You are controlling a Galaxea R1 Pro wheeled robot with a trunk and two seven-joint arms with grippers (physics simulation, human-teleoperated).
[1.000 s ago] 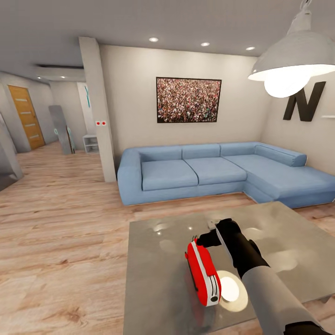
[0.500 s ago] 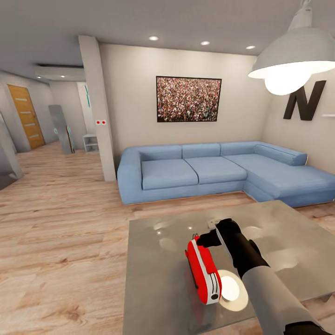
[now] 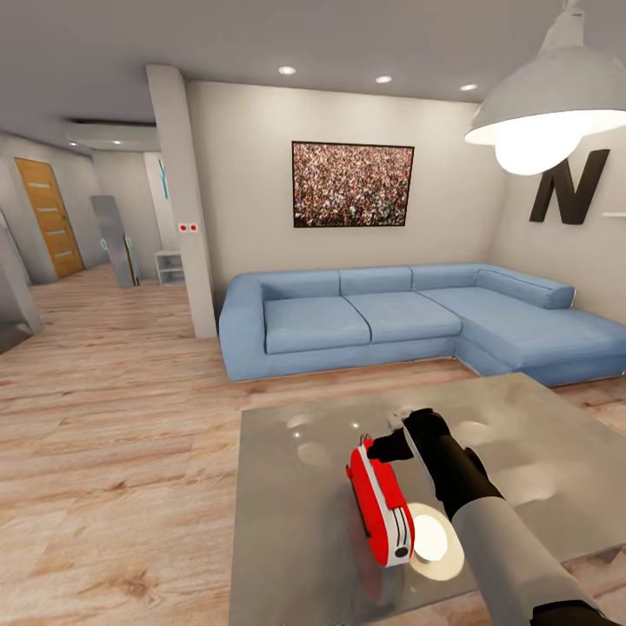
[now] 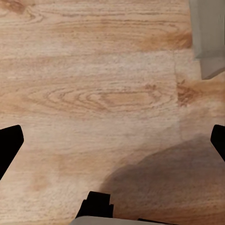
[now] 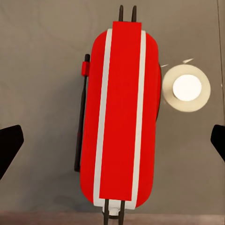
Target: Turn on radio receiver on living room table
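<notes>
One radio receiver (image 3: 380, 504) stands upright on the table (image 3: 287, 522), toward the near edge. Right gripper (image 3: 389, 446) hovers just above its far end, fingers spread wide, nothing held. Left gripper (image 4: 112, 140) spread wide too, over wood floor (image 4: 93, 70).

— What can't we make out here?
— The radio receiver (image 3: 381, 506) shows us its red edge, so its front face and knob are hidden. Our right pincer (image 3: 393, 439) hides its fingertips behind the black wrist.
— And from the wrists?
— The right pincer's fingers (image 5: 9, 145) are cut off by both picture edges; likewise the left pincer's fingers (image 4: 9, 143). The desk (image 3: 539, 452) runs past the lower edge.
</notes>
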